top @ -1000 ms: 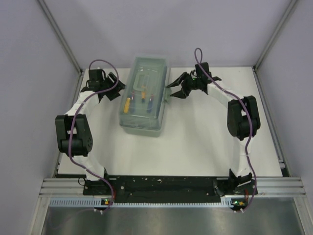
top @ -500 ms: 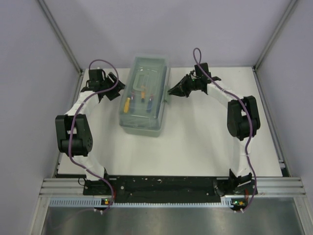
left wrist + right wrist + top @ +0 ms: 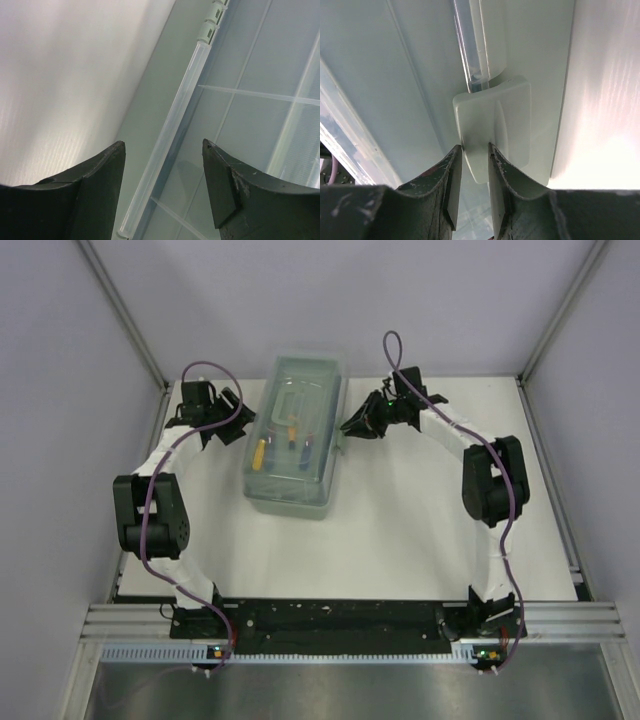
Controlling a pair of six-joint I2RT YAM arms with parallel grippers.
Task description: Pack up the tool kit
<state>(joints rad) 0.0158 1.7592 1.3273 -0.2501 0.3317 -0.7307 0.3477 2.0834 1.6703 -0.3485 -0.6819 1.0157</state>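
The pale green toolbox (image 3: 293, 440) stands at the table's back middle with its translucent lid (image 3: 300, 400) down. Small tools show through the lid, among them a yellow-handled one (image 3: 262, 452). My left gripper (image 3: 238, 430) is open at the box's left side. In the left wrist view its jaws (image 3: 162, 150) stand wide on either side of the lid's clear edge bar (image 3: 170, 135), not touching it. My right gripper (image 3: 348, 428) is at the box's right side. In the right wrist view it (image 3: 474, 147) is pinched on the pale green latch tab (image 3: 495, 125).
The white table (image 3: 420, 530) is fenced by grey walls on the left, back and right. A black rail with both arm bases (image 3: 340, 620) runs along the near edge. Purple cables loop above both wrists.
My right gripper has stayed at the box's right side and closed on the latch tab. The left arm and the box have not moved.
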